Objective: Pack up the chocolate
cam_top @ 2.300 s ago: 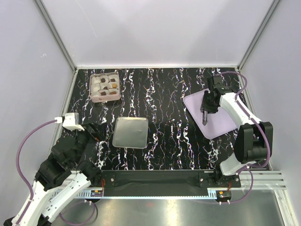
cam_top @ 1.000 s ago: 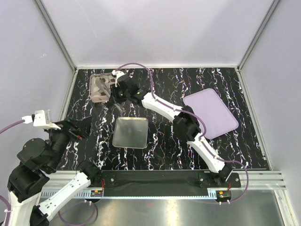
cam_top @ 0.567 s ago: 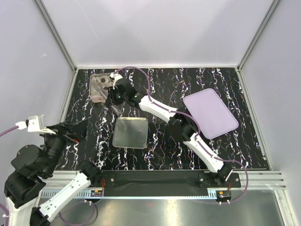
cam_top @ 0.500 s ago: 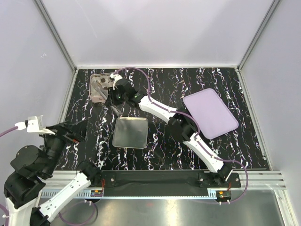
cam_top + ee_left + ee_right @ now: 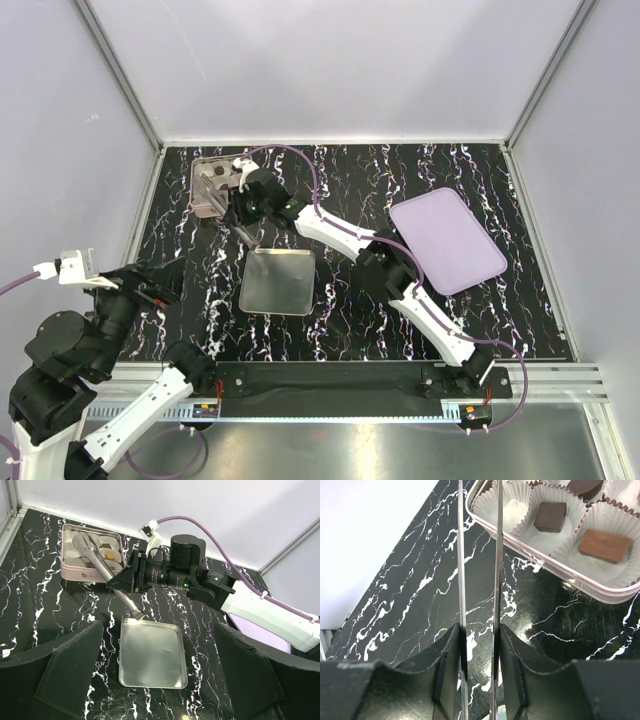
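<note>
The chocolate sits in white paper cups inside a pale pink box (image 5: 203,197) at the table's far left: a dark square piece (image 5: 550,516), a lighter brown one (image 5: 600,545) and a tan-gold one (image 5: 110,555). My right gripper (image 5: 479,630) is shut on a pair of metal tongs (image 5: 459,555), one blade against each finger. The tongs (image 5: 95,556) reach over the box, their tips above its far-left cups. What lies between the tips is hidden. My left gripper (image 5: 160,675) hangs open, high up, left of the steel tray (image 5: 150,652), holding nothing.
A flat steel tray (image 5: 277,281) lies mid-table, near the tongs' back end. A lilac lid (image 5: 446,240) lies at the right. My right arm (image 5: 340,228) stretches diagonally across the table to the box. White walls close in the left, far and right sides.
The right arm swung from the lilac lid across to the box with the tongs, then edged slightly left. The left arm drew back and leftward, still open.
</note>
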`<state>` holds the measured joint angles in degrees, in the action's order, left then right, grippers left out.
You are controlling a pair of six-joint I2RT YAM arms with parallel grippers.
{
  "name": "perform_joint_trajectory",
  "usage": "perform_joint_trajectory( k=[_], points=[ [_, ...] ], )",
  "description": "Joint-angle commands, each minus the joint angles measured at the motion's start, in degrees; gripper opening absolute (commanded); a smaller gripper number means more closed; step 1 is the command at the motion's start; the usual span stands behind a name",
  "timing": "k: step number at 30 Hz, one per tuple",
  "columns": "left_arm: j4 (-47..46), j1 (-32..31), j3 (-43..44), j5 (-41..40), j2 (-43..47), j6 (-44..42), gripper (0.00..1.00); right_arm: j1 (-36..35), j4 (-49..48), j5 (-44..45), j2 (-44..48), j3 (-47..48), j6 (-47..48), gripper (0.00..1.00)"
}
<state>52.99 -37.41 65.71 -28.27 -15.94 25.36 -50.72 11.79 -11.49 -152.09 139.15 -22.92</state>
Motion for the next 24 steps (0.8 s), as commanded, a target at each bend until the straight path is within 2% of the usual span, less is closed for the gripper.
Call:
perform_joint_trajectory(
  k=[1,24],
  points=[
    [-1.4,0.1,-0.6,-1.7,1.1,-0.2,0.99,-1.0,-3.1,0.0,-1.1,0.5,0.2,0.40],
    [-2.2,0.1,-1.9,-2.6,1.4,-1.6,0.99,-1.8,-1.5,-1.0,-3.6,4.9,1.6,0.44]
  ],
)
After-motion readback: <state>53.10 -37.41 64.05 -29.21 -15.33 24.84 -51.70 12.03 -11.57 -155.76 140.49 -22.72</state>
